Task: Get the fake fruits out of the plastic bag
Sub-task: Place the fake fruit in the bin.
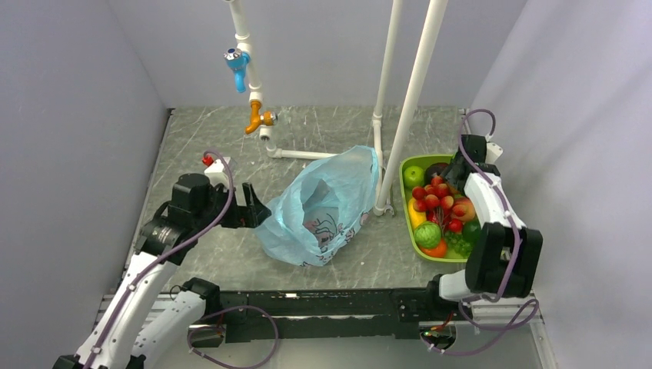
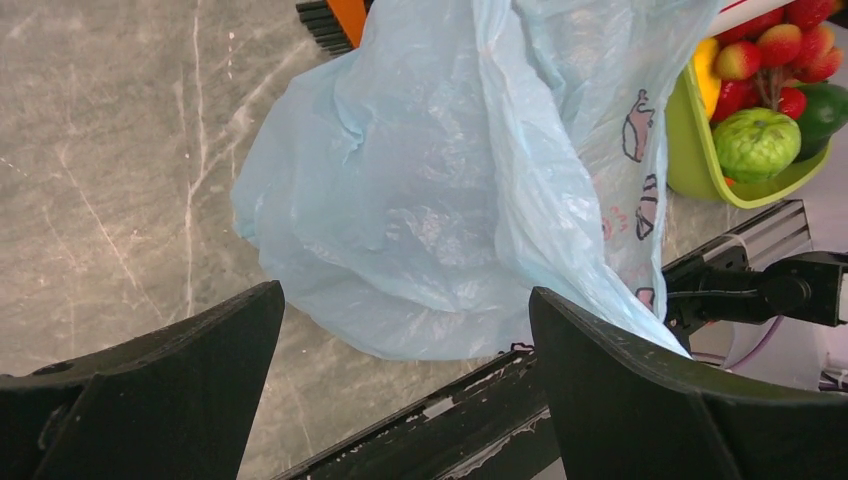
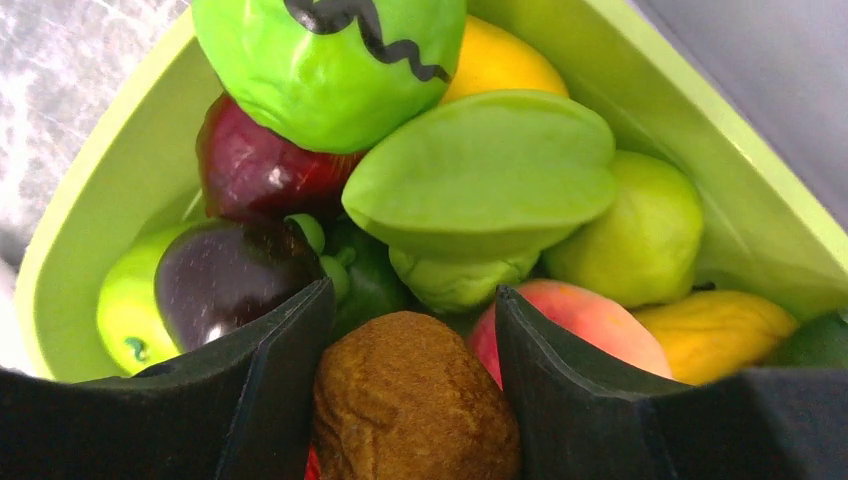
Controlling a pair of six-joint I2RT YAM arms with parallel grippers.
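The light-blue plastic bag (image 1: 323,204) lies crumpled at the table's middle, its mouth open towards the back right; what it holds does not show. It takes up the middle of the left wrist view (image 2: 430,180). My left gripper (image 1: 257,207) is open and empty at the bag's left edge, its jaws wide apart (image 2: 405,292). My right gripper (image 1: 454,173) is over the far end of the green tray (image 1: 406,163), shut on a brown kiwi (image 3: 410,400) just above the piled fruits (image 1: 440,204). Its fingers (image 3: 412,290) flank the kiwi.
The green tray (image 3: 100,200) holds several fake fruits, among them a green apple (image 1: 414,176) and a bumpy green fruit (image 2: 757,143). A white pipe frame (image 1: 415,100) with blue and orange fittings (image 1: 237,60) stands behind the bag. Grey walls close both sides; a black rail (image 1: 330,304) runs along the front.
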